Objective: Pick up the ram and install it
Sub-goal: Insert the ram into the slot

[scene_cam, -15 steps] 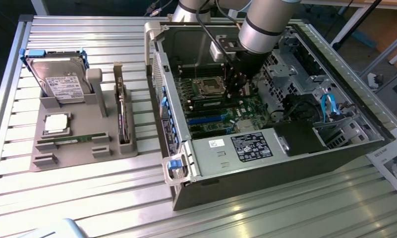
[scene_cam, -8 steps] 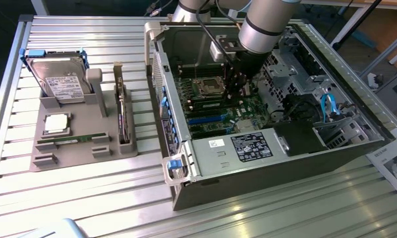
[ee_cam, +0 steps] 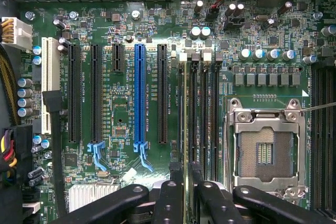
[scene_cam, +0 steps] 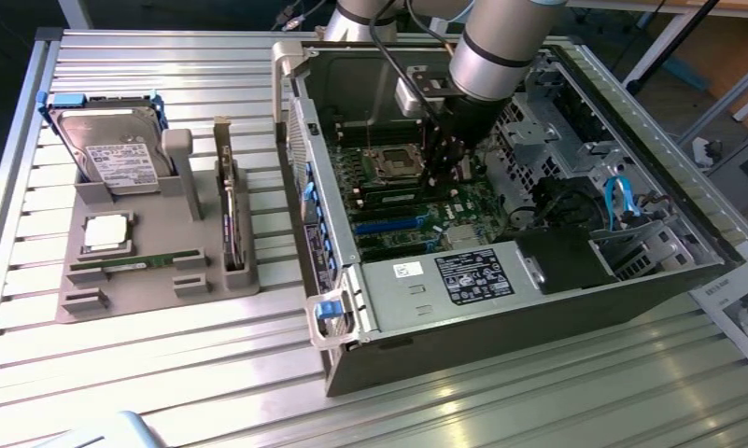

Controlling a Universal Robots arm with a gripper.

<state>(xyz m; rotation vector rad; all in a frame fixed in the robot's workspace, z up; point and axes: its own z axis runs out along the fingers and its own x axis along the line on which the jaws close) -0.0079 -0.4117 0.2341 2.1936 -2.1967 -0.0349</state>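
Observation:
The ram [ee_cam: 184, 119] stands on edge in a memory slot of the motherboard [ee_cam: 121, 108], next to the empty processor socket [ee_cam: 264, 151]. It appears as a thin green line between white slot latches. My gripper [ee_cam: 185, 169] straddles one end of it, its black fingers [ee_cam: 170, 195] a little apart on either side, open and no longer squeezing the strip. In the exterior view my gripper [scene_cam: 446, 173] reaches down into the open computer case [scene_cam: 499, 308], over the memory slots beside the socket [scene_cam: 392, 161].
A grey holder [scene_cam: 124, 299] on the exterior view's left carries a hard drive [scene_cam: 112, 145], a square silver processor chip [scene_cam: 105, 231], a flat green memory strip [scene_cam: 137, 264] and an upright expansion card. Case walls, a drive cage and cables surround the arm.

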